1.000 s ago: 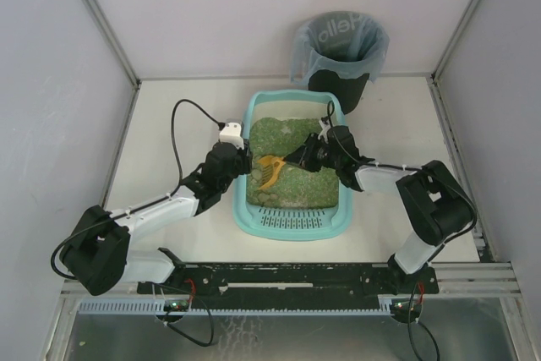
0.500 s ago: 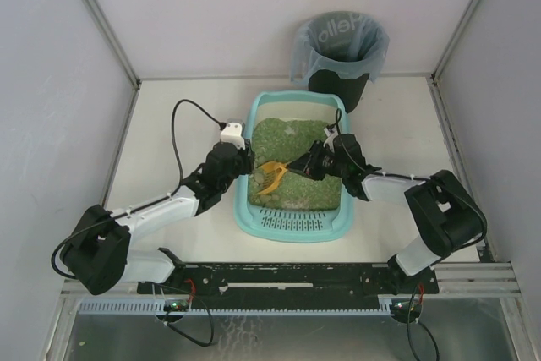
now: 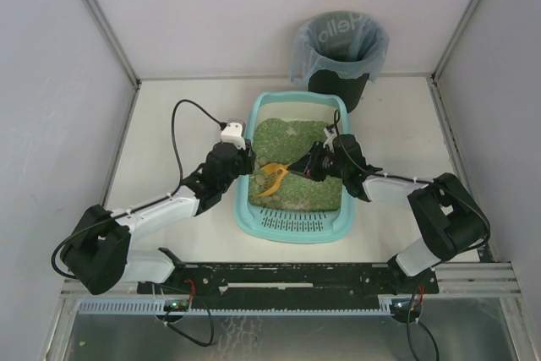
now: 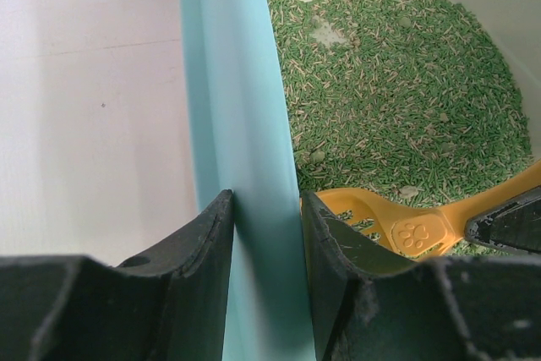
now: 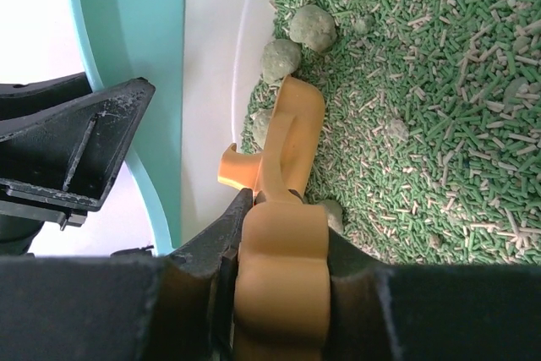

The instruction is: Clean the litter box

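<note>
As L claw (image 4: 264, 209) nips box (image 4: 226, 82), R claw (image 5: 283, 234) scoop (image 5: 294, 124) — bag (image 3: 338, 35) "Hello"

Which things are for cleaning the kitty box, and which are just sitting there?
For the job: litter box, its rim pinched by the left gripper; orange scoop, held by the right gripper; grey-green clumps near the scoop's tip.
Just sitting there: black bin with its bag, untouched for now, though the clumps probably go there; white table.

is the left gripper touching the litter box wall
Touching. The left wrist view shows the left gripper clamped on the litter box wall, no gap either side.
</note>
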